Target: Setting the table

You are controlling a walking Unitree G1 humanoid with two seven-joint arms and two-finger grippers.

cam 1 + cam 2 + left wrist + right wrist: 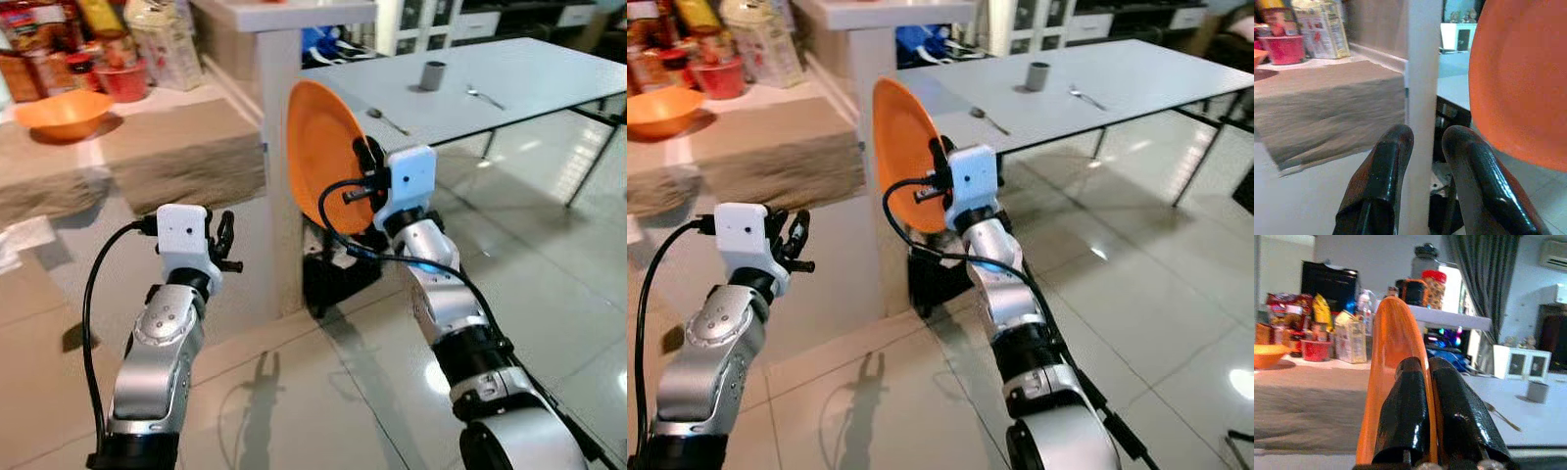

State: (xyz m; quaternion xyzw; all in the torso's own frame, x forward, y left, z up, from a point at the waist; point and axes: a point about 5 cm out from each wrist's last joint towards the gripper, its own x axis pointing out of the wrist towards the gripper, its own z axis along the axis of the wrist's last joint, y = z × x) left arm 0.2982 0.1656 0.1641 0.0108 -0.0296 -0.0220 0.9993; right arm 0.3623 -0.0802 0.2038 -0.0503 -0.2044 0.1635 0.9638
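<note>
Your right end effector (1422, 406) is clamped on the rim of the orange plate (323, 157), one black finger on each face, and it holds the plate on edge, nearly upright, in the air in front of the white pillar (279, 147). From the head camera the plate sits just above centre, at about 10 o'clock from the right wrist housing, and its top edge overlaps the near corner of the grey counter (490, 83) behind it, though the plate does not rest on that surface. On the grey counter you can see a small grey cup (433, 74) toward 1 o'clock, a fork (484, 96) just beyond it toward 2 o'clock, and a spoon (388, 119) near the closest edge, right beside the plate's rim in the picture. Your left end effector (1422, 181) is raised at about 8 o'clock in the head view, holding nothing, its two fingers (1381, 181) a narrow gap apart and aimed at the pillar. At 10 o'clock, the lower counter with the brown cloth (147, 147) carries an orange bowl (64, 113), a red bowl (122, 80) and several food packages (162, 39) along the back.
</note>
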